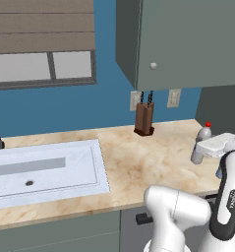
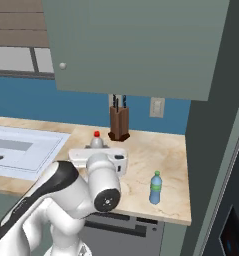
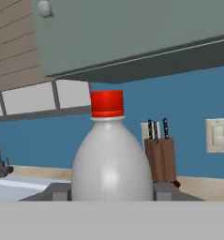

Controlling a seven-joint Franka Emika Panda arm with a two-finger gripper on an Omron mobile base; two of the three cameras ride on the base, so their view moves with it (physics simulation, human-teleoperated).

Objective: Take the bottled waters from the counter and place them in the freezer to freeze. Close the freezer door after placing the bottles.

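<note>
Red-cap bottle [image 3: 112, 159]: whitish, upright, low in the middle of the hand view, right up close; in the left base view at the right edge, red cap up; in the right base view a bit left of the middle, mostly hidden behind the white hand.
Tool [image 3: 112, 193]: two grey finger tips [image 3: 58, 191], one on each side of the red-cap bottle, pressed against its wide body; clenched on that bottle.
Tool and bottle: bottle between the two tips, neck and cap above them.
Bottle bottom: hidden by the hand and arm; cannot tell whether touching the surface or lifted.
Green-cap bottle [image 2: 155, 188]: blue-green, upright on the surface, lower right of the middle in the right base view, near the front edge, well apart from the tool.
Surface [image 1: 143, 157]: beige stone look, across the middle of the left base view.
Sink [image 1: 45, 170]: pale, set into the surface, left side of the left base view.
Knife block [image 1: 144, 118]: brown, dark handles on top, at the back of the surface by the blue wall [image 1: 55, 106]; just right of the red-cap bottle in the hand view.
Wall cabinet [image 1: 188, 39]: grey-green, round knob, upper right of the left base view, above the knife block.
Freezer [image 2: 223, 165]: dark, tall, along the right edge of the right base view, just beside the surface's end.
</note>
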